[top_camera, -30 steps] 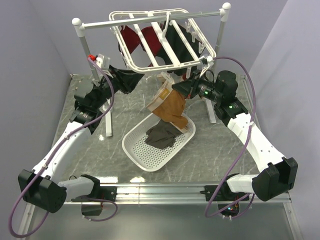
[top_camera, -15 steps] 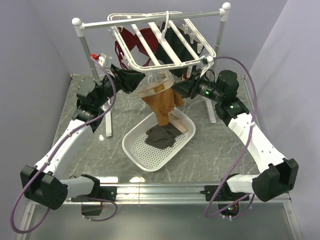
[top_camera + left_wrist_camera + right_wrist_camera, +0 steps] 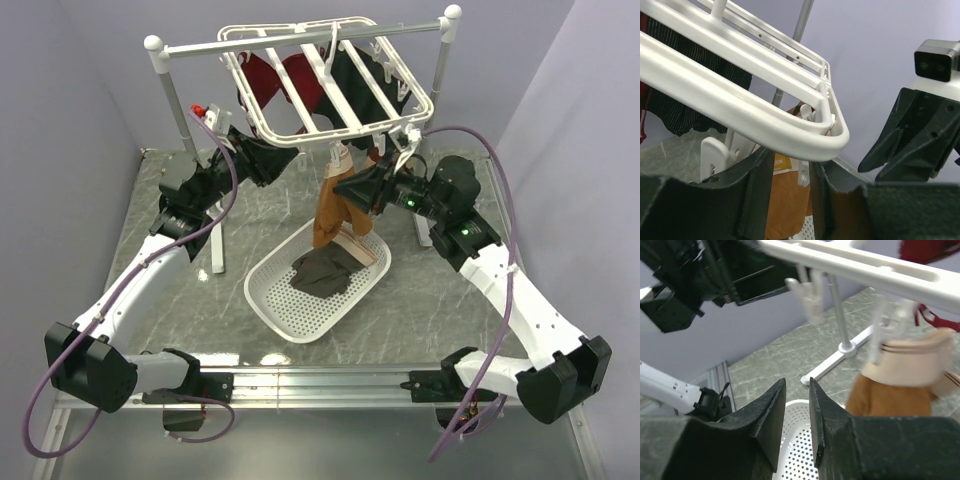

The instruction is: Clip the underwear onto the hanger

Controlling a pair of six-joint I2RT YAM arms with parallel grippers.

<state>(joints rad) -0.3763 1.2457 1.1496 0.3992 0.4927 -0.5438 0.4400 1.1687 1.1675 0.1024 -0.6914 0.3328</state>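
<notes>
The rust-brown underwear (image 3: 330, 210) hangs by its pale waistband from a clip at the front edge of the white hanger (image 3: 345, 124), drooping over the basket. My left gripper (image 3: 288, 153) is up at the hanger's front left corner, open, with the corner bar (image 3: 765, 125) just above its jaws and the underwear (image 3: 787, 200) showing through the gap. My right gripper (image 3: 342, 187) is open beside the cloth and not touching it. In the right wrist view the underwear (image 3: 892, 390) hangs to the right of my empty jaws (image 3: 797, 390).
A white perforated basket (image 3: 262, 300) lies below, holding a dark grey garment (image 3: 322, 270) and a pale striped piece (image 3: 365, 248). The hanger hangs from a grey rail (image 3: 300, 38) on white feet. Red and black garments (image 3: 275, 80) hang from its far clips.
My right gripper has let go of the underwear and drawn back slightly. The cloth, earlier stretched toward the right gripper, now hangs straight down from the clip. My left gripper stayed at the hanger's corner.
</notes>
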